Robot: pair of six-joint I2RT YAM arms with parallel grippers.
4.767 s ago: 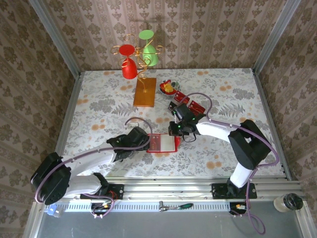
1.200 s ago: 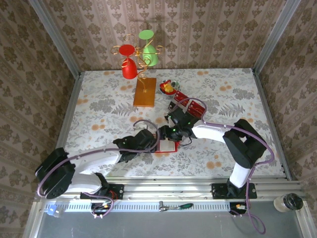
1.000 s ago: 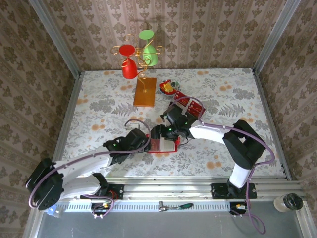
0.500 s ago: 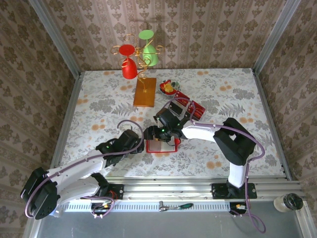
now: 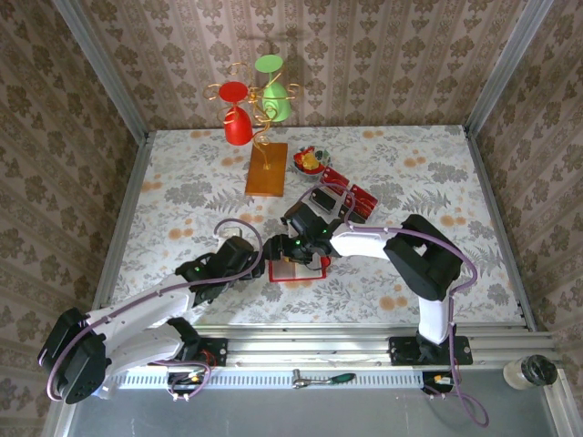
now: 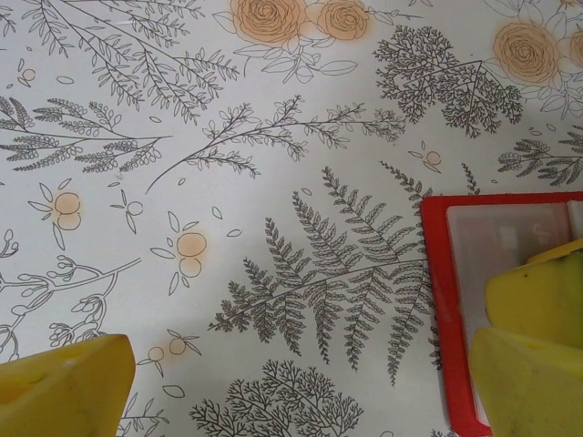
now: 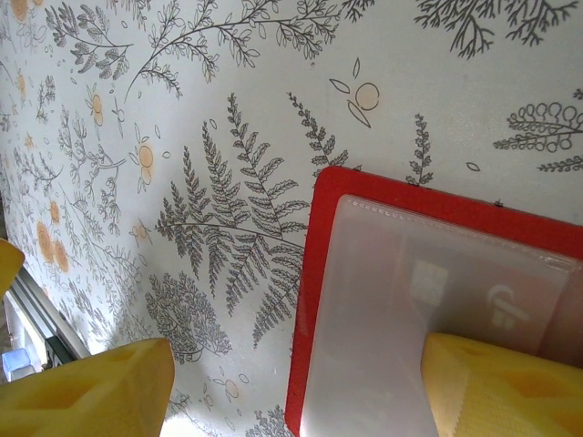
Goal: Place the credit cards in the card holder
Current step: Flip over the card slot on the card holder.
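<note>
Card holder (image 7: 383, 300) pale-side up at wrist cameras, left gripper (image 6: 291, 387) and right gripper (image 7: 291, 387) jaws apart; credit cards (image 5: 357, 196) overhead.

Floral-print tablecloth (image 5: 182, 182) covers the table. Far centre: gold wire stand (image 5: 261, 109) on a wooden base (image 5: 266, 168), with a red cup (image 5: 238, 127) and a green cup (image 5: 277, 102) hung on it; a small red dish (image 5: 309, 162) sits just right of the base. On the near rail: a green-handled screwdriver (image 5: 330, 379), and a lidded jar (image 5: 530, 371) at the far right.

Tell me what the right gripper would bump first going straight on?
Probably the open card holder: one finger of the right gripper hangs over its pale inside, the other over the flowery tablecloth.
</note>
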